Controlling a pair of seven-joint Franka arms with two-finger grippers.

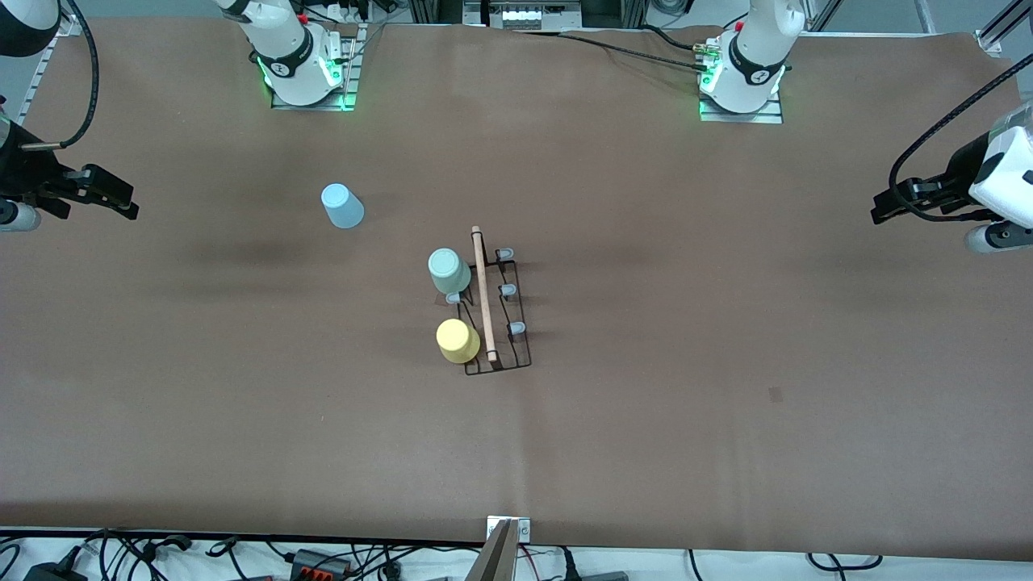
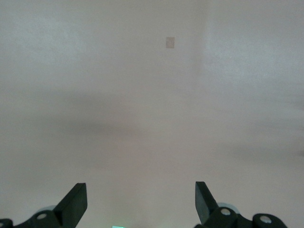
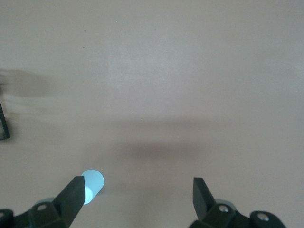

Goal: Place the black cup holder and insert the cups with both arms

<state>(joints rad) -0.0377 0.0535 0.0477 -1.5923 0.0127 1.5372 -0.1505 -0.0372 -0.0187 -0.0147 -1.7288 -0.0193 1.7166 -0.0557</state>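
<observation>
The black cup holder [image 1: 502, 311] stands at the table's middle, its wooden rod handle [image 1: 483, 294] on top. The mint green cup [image 1: 449, 271] and the yellow cup [image 1: 457, 340] sit upside down on its side toward the right arm's end. Three grey-tipped pegs [image 1: 508, 289] on its side toward the left arm's end are bare. The light blue cup [image 1: 342, 206] stands upside down on the table, farther from the front camera, and shows in the right wrist view [image 3: 92, 184]. My right gripper [image 1: 123, 202] [image 3: 137, 184] is open and empty. My left gripper [image 1: 884, 208] [image 2: 141, 189] is open and empty over bare table.
The arm bases [image 1: 305, 68] [image 1: 742, 77] stand along the table's edge farthest from the front camera. A small dark mark [image 1: 775, 394] [image 2: 170, 42] lies on the brown table cover. Cables and a metal bracket [image 1: 508, 528] line the edge nearest the front camera. A rack corner [image 3: 4, 124] shows in the right wrist view.
</observation>
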